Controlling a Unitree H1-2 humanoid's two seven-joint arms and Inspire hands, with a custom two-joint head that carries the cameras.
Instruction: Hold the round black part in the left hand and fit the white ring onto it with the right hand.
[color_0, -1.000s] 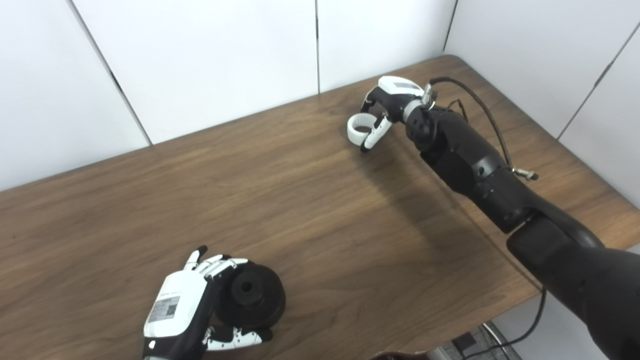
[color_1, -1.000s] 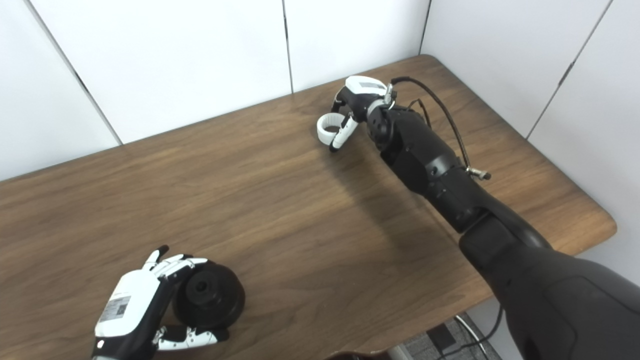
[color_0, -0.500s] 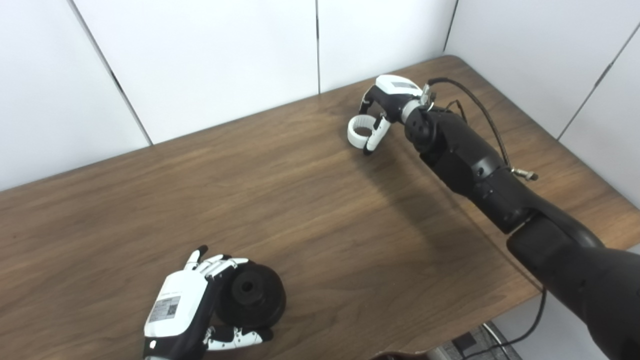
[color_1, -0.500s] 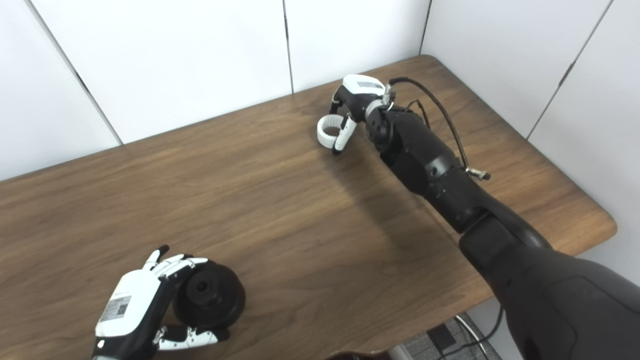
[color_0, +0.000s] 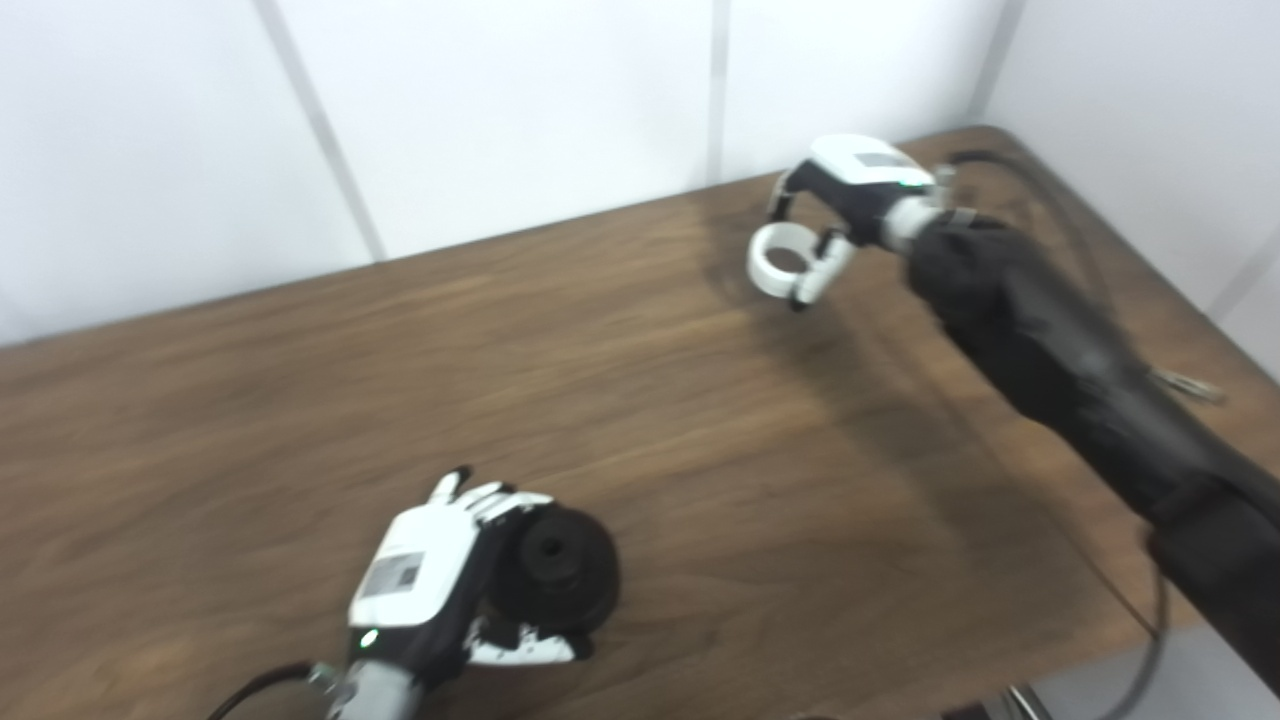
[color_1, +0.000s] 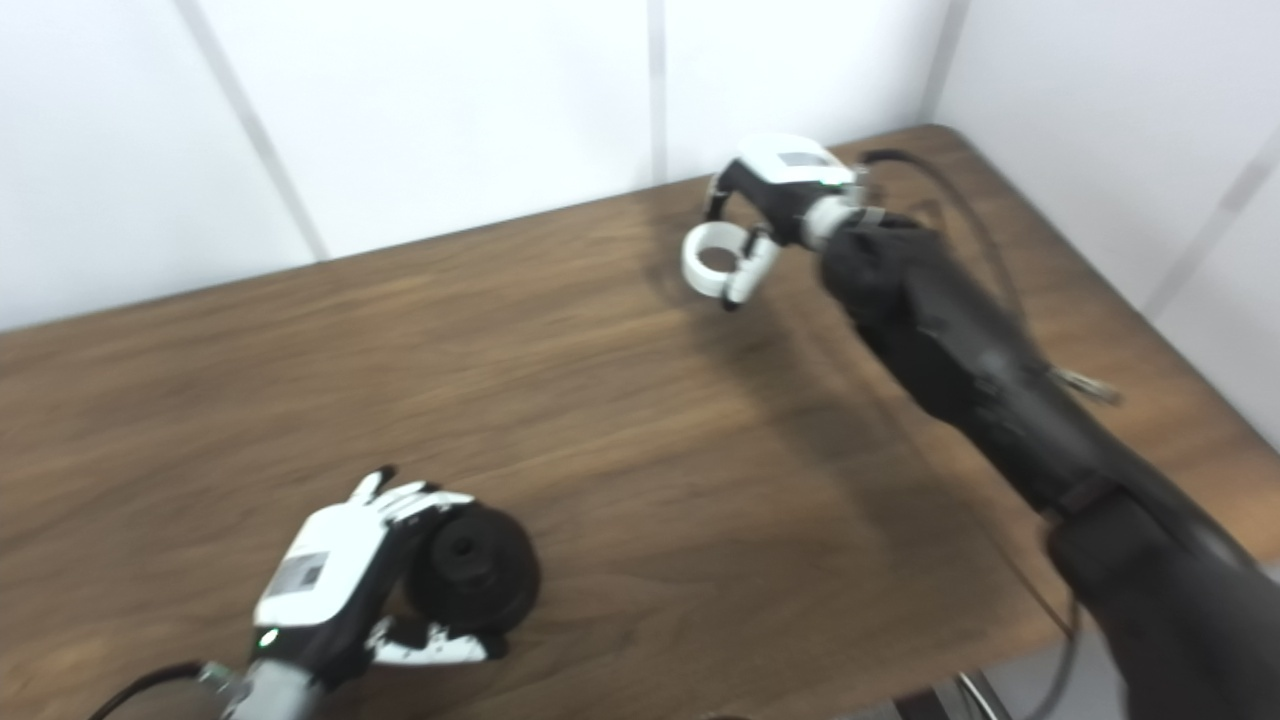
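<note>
Both views are smeared by motion blur, so the label on the back of the left hand (color_0: 420, 580) at lower left cannot be read, and its fingers hide the near side of the round black part (color_0: 553, 570). At upper right, the right hand (color_1: 775, 200) covers part of the white ring (color_1: 716, 258), so its hold there is unclear. The right arm (color_0: 1080, 380) runs off the lower right edge.

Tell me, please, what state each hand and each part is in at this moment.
left hand: shut on the round black part, near the table's front edge.
round black part: held, no ring on it.
right hand: shut on the white ring, at the table's far side.
white ring: held, not yet fitted.
</note>
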